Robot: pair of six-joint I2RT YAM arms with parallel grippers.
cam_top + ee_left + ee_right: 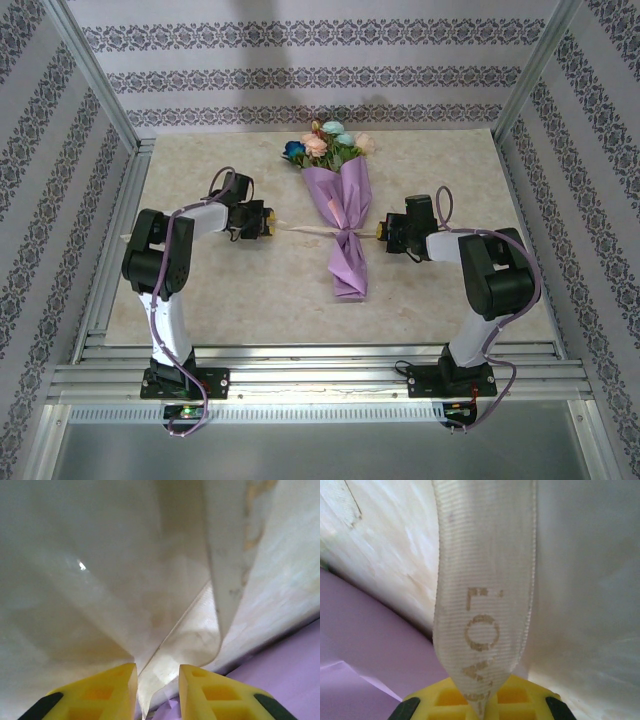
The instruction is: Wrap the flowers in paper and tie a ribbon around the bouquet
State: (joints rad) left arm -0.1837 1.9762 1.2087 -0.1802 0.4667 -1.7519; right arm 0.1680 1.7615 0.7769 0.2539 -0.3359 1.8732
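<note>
I see the ribbon [305, 232] crossing the bouquet [345, 210] sideways — left pincer [268, 222] apart at one end, right pincer [380, 231] clamped on the other.

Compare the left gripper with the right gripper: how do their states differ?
The left gripper has its jaws apart; the right gripper is shut. The ribbon lies unclamped in the left gripper's gap, while the right gripper pinches it. The left gripper sits left of the bouquet, the right gripper right of it. Both are yellow-tipped.
</note>
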